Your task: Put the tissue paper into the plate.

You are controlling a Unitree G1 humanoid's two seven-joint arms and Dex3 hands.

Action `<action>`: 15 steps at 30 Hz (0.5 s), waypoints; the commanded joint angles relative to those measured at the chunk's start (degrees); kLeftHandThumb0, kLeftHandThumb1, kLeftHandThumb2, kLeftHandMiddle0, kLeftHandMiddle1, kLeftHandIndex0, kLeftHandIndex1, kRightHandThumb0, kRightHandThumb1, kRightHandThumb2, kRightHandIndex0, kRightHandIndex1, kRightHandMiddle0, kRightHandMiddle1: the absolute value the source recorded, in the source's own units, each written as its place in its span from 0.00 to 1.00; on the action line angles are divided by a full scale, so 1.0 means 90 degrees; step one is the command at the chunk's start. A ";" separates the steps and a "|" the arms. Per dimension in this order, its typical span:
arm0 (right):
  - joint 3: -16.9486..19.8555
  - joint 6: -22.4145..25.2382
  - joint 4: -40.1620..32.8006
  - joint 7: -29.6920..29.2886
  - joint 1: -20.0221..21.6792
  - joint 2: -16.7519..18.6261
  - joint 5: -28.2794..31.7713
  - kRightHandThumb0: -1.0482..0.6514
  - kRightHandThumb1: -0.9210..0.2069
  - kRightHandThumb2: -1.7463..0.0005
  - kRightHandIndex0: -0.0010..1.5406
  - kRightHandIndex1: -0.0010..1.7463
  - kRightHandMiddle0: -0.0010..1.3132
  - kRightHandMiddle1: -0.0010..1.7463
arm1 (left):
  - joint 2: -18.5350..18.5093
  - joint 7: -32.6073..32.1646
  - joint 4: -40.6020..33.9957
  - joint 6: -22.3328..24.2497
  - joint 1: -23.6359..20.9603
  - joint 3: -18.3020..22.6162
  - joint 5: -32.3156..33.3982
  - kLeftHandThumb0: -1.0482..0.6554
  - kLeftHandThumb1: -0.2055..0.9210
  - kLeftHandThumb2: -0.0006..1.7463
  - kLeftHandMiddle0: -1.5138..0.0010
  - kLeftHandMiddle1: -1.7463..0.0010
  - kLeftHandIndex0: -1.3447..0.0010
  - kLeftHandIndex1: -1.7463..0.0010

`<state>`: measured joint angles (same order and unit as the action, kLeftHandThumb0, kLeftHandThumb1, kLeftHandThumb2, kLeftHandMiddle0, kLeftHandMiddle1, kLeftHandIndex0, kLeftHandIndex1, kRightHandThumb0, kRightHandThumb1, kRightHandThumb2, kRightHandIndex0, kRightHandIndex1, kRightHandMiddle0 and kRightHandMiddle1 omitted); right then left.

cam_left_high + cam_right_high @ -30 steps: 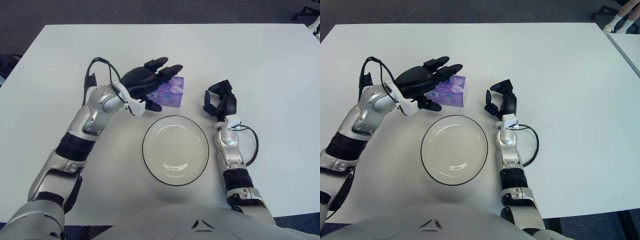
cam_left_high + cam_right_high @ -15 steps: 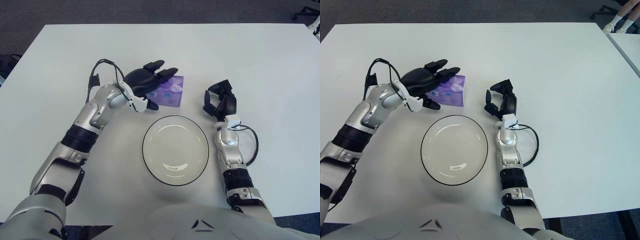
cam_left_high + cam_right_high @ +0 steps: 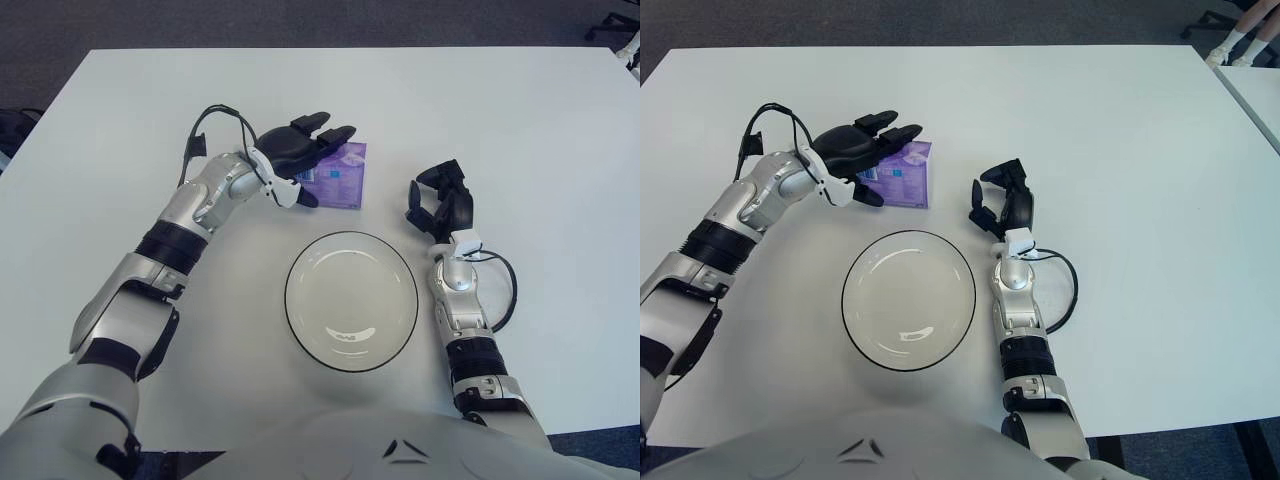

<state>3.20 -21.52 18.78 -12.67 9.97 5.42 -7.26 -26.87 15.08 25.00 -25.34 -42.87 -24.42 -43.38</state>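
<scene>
1. right then, my left hand [image 3: 295,152] sat over the far-left part of the tissue paper [image 3: 340,177], palm down, fingers [image 3: 330,131] stretched out flat and spread toward the pack's far edge, thumb [image 3: 305,197] tucked low on its near side. nothing was clamped as far as i could see; whether the palm touched the wrapper i could not tell.
2. the tissue paper, a purple pack, lay flat on the white table [image 3: 120,110], directly beneath and just to the right of that hand, with its right half showing clear of the fingers.
3. the pack's long axis ran roughly left to right, about in line with the outstretched fingers, so i judged a grip would have to close across its short side.
4. the plate [image 3: 351,300] lay nearer to me than the hand and off to its right, close to the pack but not touching it, and empty.
5. my right hand [image 3: 440,203] showed well to the right of the pack, just beyond the plate's right rim, fingers curled and holding nothing; the left was plainly the nearer one for the pickup.
</scene>
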 commanded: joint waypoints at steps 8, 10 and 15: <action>0.0055 0.0897 0.0670 -0.0082 -0.1098 0.0090 0.0074 0.39 0.25 0.48 0.40 0.80 0.28 1.00 | 0.0422 -0.0226 0.0641 0.0543 0.0137 -0.0312 -0.0122 0.23 0.45 0.59 0.82 0.14 0.89 0.19; 0.0054 0.0926 0.0656 -0.0105 -0.1099 0.0093 0.0063 0.39 0.25 0.47 0.40 0.80 0.28 1.00 | 0.0549 -0.0336 0.0678 0.0769 0.0218 -0.0266 -0.0079 0.26 0.43 0.61 0.74 0.07 0.83 0.09; 0.0044 0.1015 0.0622 -0.0150 -0.1100 0.0099 0.0049 0.39 0.24 0.48 0.40 0.80 0.27 1.00 | 0.0821 -0.0706 0.0752 0.1161 0.0395 -0.0054 0.0159 0.49 0.32 0.81 0.51 0.03 0.64 0.02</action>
<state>3.21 -20.26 17.98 -13.60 9.65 5.47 -7.41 -21.07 9.77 29.26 -17.96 -43.80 -24.42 -42.19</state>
